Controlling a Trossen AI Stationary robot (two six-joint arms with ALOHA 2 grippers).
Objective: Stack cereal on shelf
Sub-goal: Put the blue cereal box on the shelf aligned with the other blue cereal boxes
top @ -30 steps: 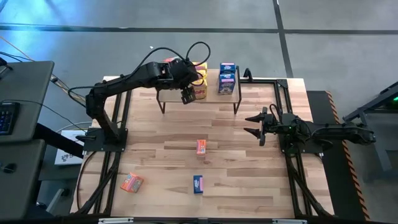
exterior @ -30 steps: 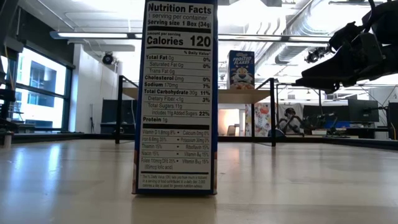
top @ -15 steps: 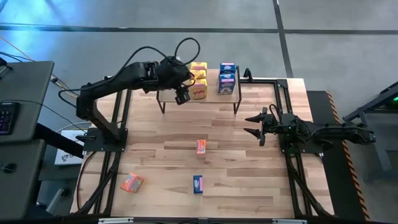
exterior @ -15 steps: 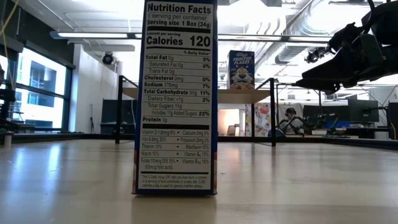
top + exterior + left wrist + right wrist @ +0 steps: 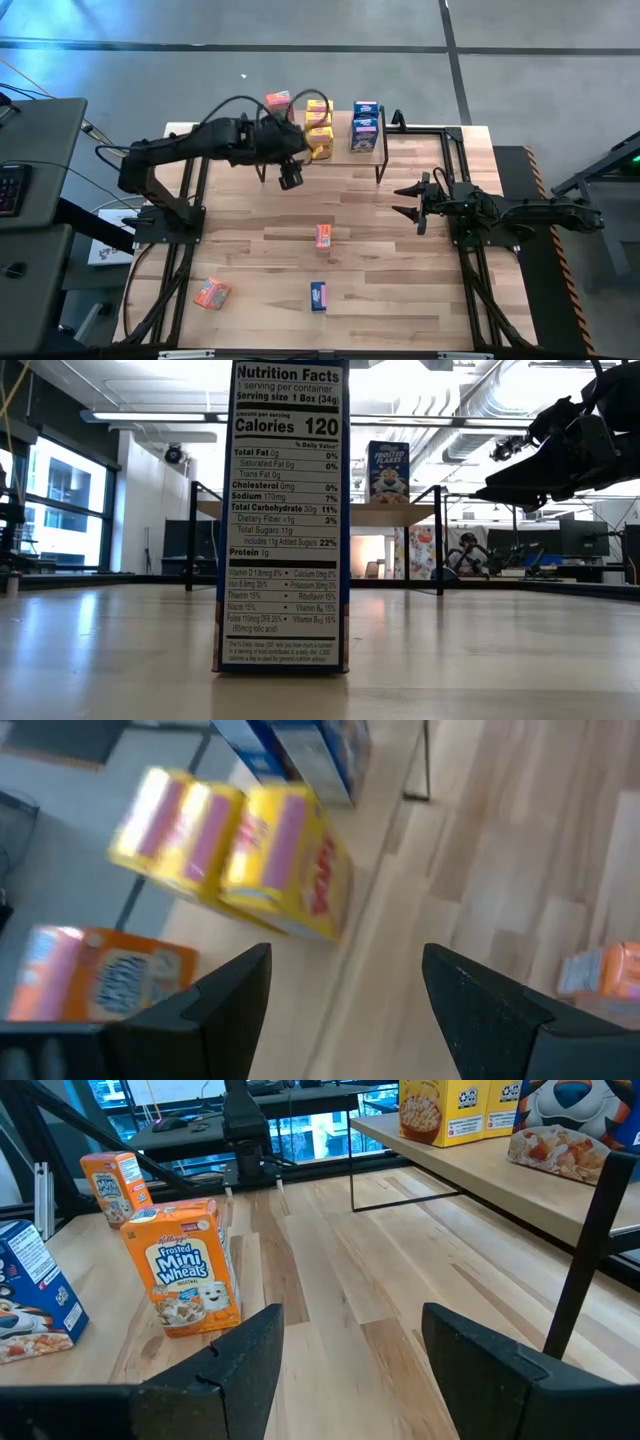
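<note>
Left gripper [image 5: 290, 180] hovers just in front of the shelf [image 5: 340, 152], fingers spread, holding nothing. Right gripper [image 5: 408, 200] waits at the worktop [image 5: 380, 260] right side, fingers spread. Shelf holds orange, yellow, blue cereal [image 5: 319, 127]; three more boxes [image 5: 324, 236] stand on the worktop.

We see 2 matte black jointed arms, each on a black frame base. Black cables loop above the left arm [image 5: 215, 140]; the right arm [image 5: 520, 212] ends in 2 pointed fingers.

shelf [image 5: 340, 152] rear w/ boxes [image 5: 365, 126] on top | 3 boxes [image 5: 324, 236] front, on table [image 5: 400, 270]
</note>
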